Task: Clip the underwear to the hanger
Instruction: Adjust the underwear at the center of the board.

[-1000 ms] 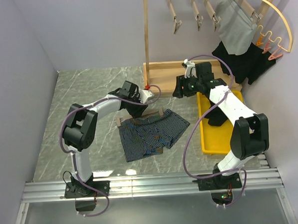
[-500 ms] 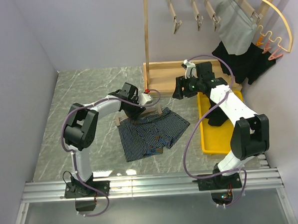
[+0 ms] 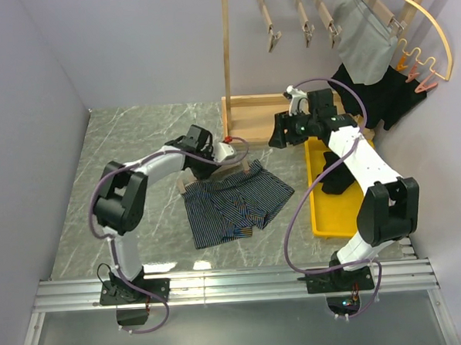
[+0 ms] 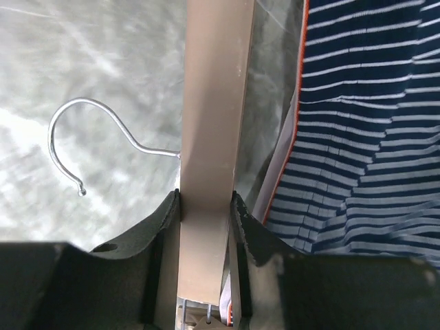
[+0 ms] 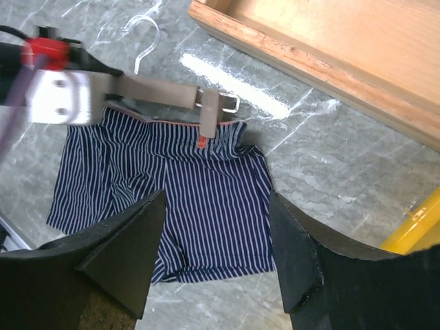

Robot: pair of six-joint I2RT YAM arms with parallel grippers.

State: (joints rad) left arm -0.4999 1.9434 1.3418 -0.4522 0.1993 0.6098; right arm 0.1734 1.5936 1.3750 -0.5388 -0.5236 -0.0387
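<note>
The left gripper point(image 4: 205, 206) clamps the wooden bar of a clip hanger point(image 4: 210, 103) at the orange-edged waistband of the navy striped boxer shorts point(image 5: 206, 199), which are spread on the marble table point(image 3: 136, 139). The right gripper point(image 5: 216, 198) hovers above, near the wooden rack base point(image 5: 330, 41), fingers spread wide and holding nothing. Whether the hanger's end clip point(image 5: 206, 115) grips the cloth cannot be told.

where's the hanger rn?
Top view, left of centre: hanger lies along the underwear waistband, gripped by the left gripper, near the wooden rack base.
</note>
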